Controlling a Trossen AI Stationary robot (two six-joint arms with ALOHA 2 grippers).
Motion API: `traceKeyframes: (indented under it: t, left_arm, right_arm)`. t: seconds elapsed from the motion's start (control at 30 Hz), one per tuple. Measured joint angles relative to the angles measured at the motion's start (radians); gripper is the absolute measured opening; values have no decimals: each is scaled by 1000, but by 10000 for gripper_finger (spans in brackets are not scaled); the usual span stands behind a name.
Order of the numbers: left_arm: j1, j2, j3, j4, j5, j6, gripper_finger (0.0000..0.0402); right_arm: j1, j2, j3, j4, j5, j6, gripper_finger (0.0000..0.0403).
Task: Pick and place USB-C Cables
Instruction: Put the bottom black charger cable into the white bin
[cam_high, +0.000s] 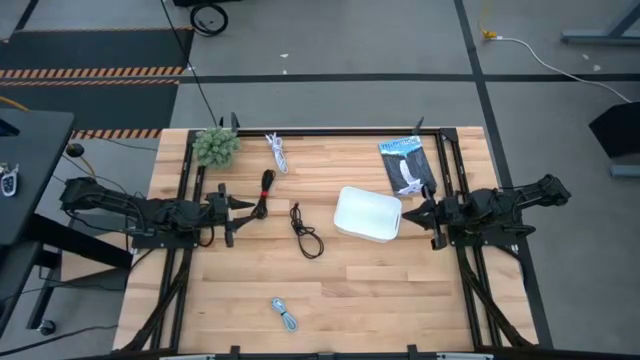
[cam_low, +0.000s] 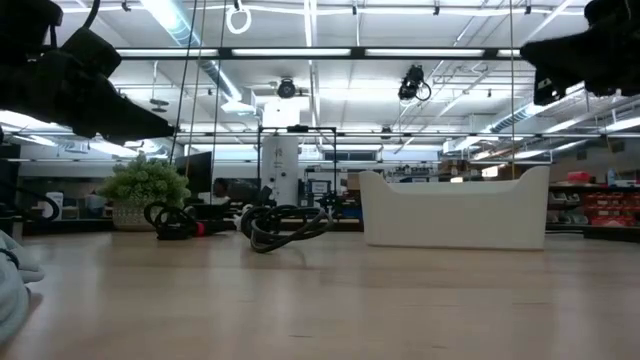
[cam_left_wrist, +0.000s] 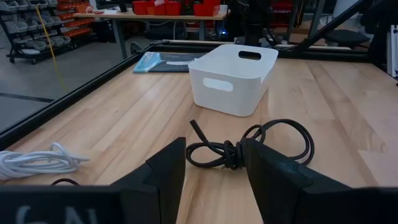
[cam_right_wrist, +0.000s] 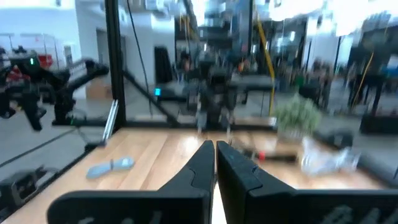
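Four cable bundles lie on the wooden table. The white cable (cam_high: 277, 150) is near the far edge. The black cable with a red band (cam_high: 265, 193) lies left of centre. The plain black cable (cam_high: 306, 232) (cam_left_wrist: 249, 146) is at the centre. The light blue-grey cable (cam_high: 285, 315) (cam_right_wrist: 112, 167) is near the near edge. My left gripper (cam_high: 238, 212) (cam_left_wrist: 214, 168) is open and hovers just left of the red-banded cable, pointing toward the plain black one. My right gripper (cam_high: 420, 213) (cam_right_wrist: 214, 162) is shut and hangs beside the right end of the white tray (cam_high: 368, 213).
The white tray (cam_left_wrist: 230, 78) (cam_low: 455, 210) stands right of centre with its handle cutouts showing. A flat black packet with a blue label (cam_high: 405, 163) lies beyond it by the right frame rail. A small potted plant (cam_high: 215, 146) stands at the far left corner. Black rails border the table.
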Motion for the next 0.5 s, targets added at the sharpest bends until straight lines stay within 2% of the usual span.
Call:
traceKeyframes:
  t: [0.13, 0.3, 0.5]
  left_arm:
    - [0, 0, 0, 0, 0, 0, 172]
    - [0, 0, 0, 0, 0, 0, 172]
    - [0, 0, 0, 0, 0, 0, 172]
  right_arm:
    - [0, 1, 0, 130, 0, -29, 22]
    - [0, 1, 0, 277, 0, 19, 23]
    - [0, 2, 0, 280, 4, 13, 22]
